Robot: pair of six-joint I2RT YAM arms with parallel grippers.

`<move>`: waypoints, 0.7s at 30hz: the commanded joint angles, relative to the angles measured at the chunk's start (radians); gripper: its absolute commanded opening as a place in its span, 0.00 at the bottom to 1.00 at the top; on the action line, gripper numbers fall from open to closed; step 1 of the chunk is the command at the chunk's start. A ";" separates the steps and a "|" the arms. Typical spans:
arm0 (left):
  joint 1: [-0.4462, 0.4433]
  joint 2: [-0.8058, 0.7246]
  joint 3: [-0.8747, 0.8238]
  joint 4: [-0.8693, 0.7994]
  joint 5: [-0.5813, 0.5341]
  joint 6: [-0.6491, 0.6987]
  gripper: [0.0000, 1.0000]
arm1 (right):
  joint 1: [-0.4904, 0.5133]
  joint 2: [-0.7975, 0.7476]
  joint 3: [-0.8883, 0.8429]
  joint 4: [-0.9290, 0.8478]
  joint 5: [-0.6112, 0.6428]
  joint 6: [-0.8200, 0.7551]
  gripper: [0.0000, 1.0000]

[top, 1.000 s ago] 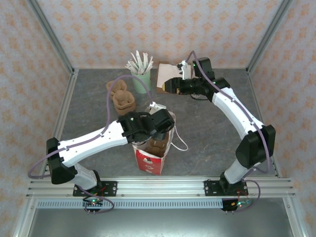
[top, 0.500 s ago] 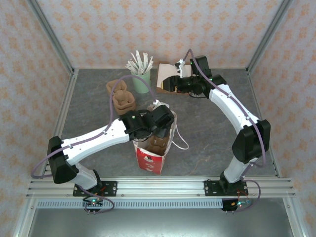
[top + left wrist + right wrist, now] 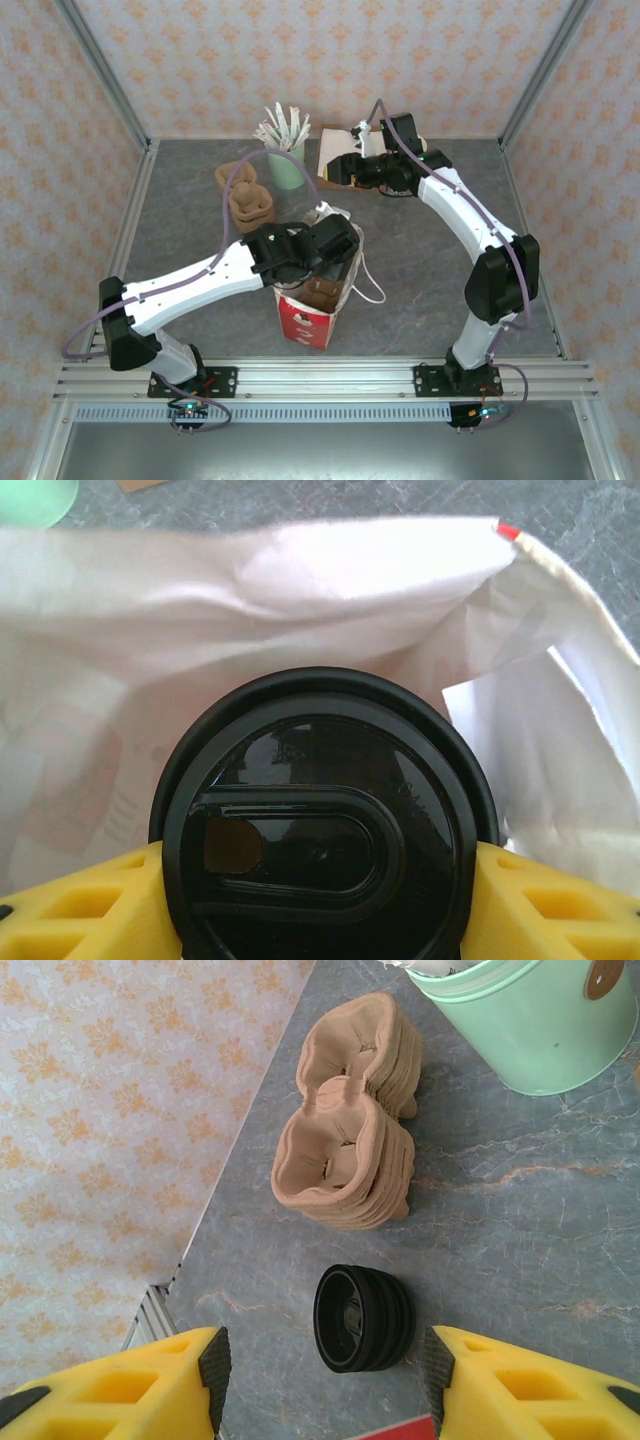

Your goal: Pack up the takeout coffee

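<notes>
Left gripper (image 3: 320, 905) grasping takeout coffee (image 3: 318, 810), bag (image 3: 300, 580) walls close (white), right gripper (image 3: 325, 1370) released

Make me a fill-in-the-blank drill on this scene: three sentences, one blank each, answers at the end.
1. The left gripper clamps the takeout coffee at the mouth of the paper bag, and the cup's lid is ____ in colour.
2. The right gripper has its jaws ____, with nothing between them.
3. The stack of loose lids lies on its ____ on the table, near the stack of cup carriers.
Missing words: black; open; side.
</notes>
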 commanded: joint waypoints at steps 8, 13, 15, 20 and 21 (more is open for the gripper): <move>0.015 -0.072 -0.128 0.029 -0.084 -0.053 0.64 | 0.015 -0.047 -0.031 0.057 0.004 -0.001 0.54; 0.063 -0.079 -0.170 0.087 -0.059 -0.011 0.64 | 0.032 -0.033 -0.026 0.048 0.008 -0.013 0.54; 0.074 -0.074 -0.172 0.105 -0.046 0.021 0.64 | 0.040 -0.028 -0.021 0.041 0.009 -0.018 0.54; 0.078 -0.048 -0.167 0.151 -0.029 0.062 0.64 | 0.057 -0.008 -0.032 0.079 0.006 -0.006 0.54; 0.079 -0.041 -0.160 0.156 -0.028 0.064 0.64 | 0.059 -0.002 -0.026 0.073 -0.005 0.002 0.54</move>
